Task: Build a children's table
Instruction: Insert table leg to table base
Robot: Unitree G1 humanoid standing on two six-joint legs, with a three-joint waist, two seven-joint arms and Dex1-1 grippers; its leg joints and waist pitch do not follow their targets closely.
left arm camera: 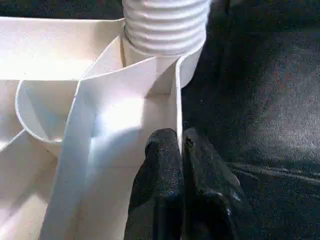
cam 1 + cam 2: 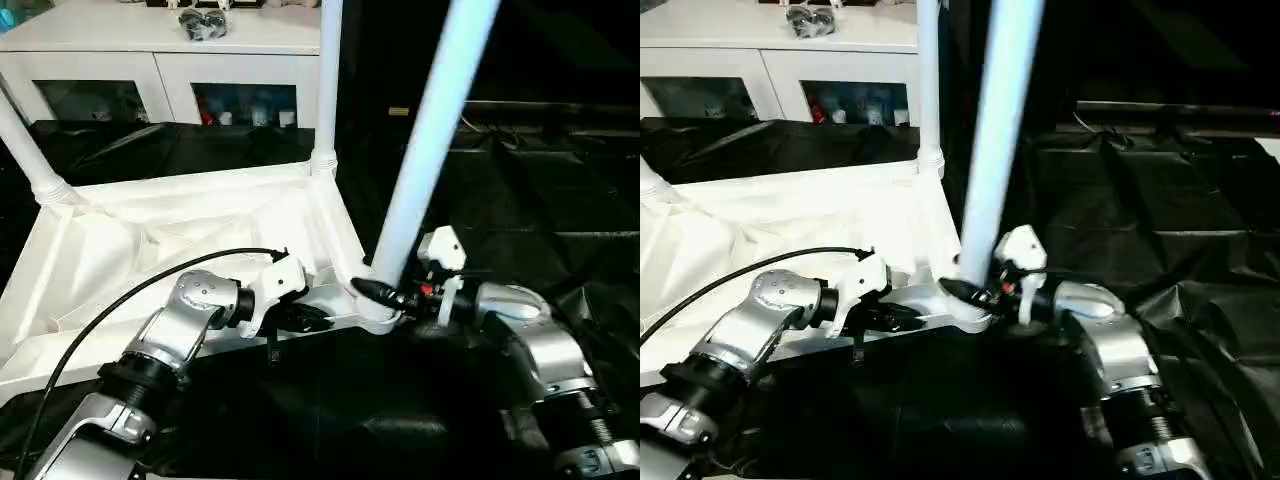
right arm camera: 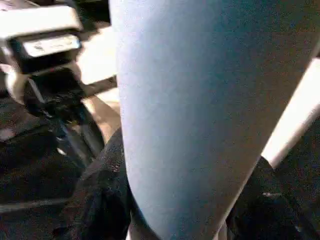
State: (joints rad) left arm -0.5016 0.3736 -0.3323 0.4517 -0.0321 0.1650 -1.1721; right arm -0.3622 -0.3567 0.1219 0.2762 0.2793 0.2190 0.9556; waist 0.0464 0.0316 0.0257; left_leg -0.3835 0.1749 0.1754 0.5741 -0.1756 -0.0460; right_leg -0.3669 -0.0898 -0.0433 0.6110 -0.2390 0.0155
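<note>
The white tabletop (image 2: 180, 230) lies upside down, its ribbed underside facing up. A white leg (image 2: 430, 130) rises tilted from the tabletop's near right corner socket (image 2: 378, 318). My right gripper (image 2: 385, 292) is shut on the base of this leg, which stands between its black fingers (image 3: 100, 200). My left gripper (image 2: 310, 318) is shut on the tabletop's front rim (image 1: 177, 100), just left of that corner. The rim wall is pinched between its fingertips (image 1: 165, 145). Two more legs stand in sockets, one at the back right corner (image 2: 327, 80) and one at the far left (image 2: 25, 150).
A white cabinet (image 2: 150, 60) with glass doors stands behind the tabletop, a dark object (image 2: 203, 22) on top of it. Black sheeting (image 2: 530, 200) covers the ground to the right and in front. A black cable (image 2: 100, 320) loops over my left forearm.
</note>
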